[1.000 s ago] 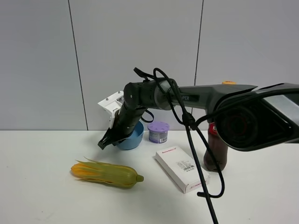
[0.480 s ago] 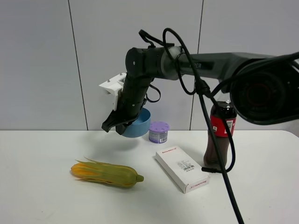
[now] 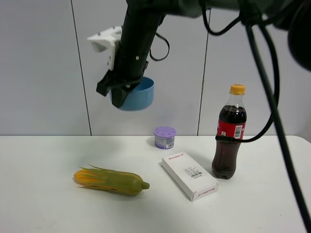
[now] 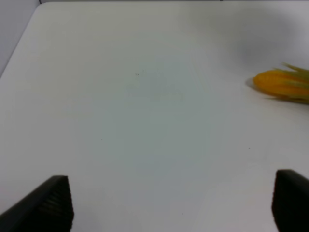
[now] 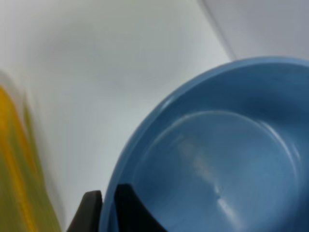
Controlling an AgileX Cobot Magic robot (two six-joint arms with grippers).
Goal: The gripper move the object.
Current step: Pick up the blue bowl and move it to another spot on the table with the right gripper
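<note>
right claw shut on rim of blue bowl, one finger inside, one outside. bowl hung at claw tip, mouth about upward, high above desk; corn well below. left claw wide open, empty, bowl not in its view. judged: set-down lay downward.

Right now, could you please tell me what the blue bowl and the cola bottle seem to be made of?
The blue bowl looks like matte plastic: smooth, soft sheen inside, thin rim in the right pincer. The cola bottle is likely clear glossy plastic: dark drink shows through, red label.
</note>
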